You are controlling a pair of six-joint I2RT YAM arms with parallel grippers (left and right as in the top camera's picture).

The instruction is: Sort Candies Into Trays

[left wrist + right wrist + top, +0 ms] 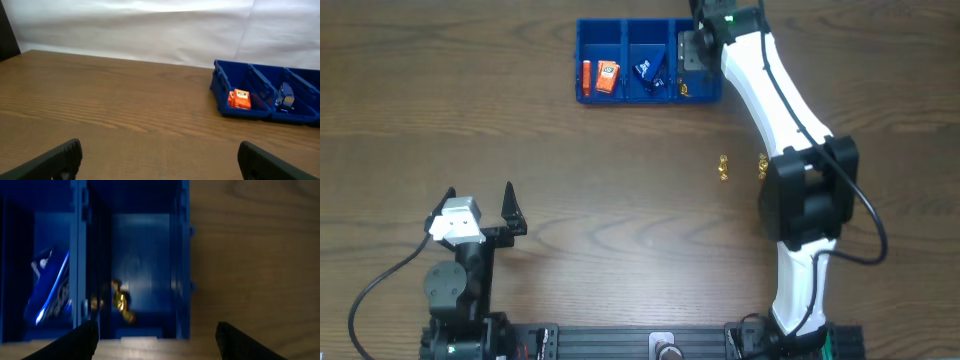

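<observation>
A blue tray [647, 97] with three compartments lies at the far middle of the table. Its left compartment holds orange candies [605, 77], its middle one blue-wrapped candies [647, 70], its right one a gold candy [684, 90]. My right gripper [695, 50] hangs open over the right compartment, and the gold candy [121, 303] lies below it, with blue candies [50, 287] one compartment over. Two gold candies [724, 167] [762, 165] lie on the table beside the right arm. My left gripper [480, 195] stands open near the front left, holding nothing, looking toward the tray [235, 110].
The wooden table [570, 200] is bare between the left gripper and the tray. The right arm [790, 130] stretches from the front right to the tray, passing next to the loose gold candies. A white backdrop [150, 30] stands behind the table.
</observation>
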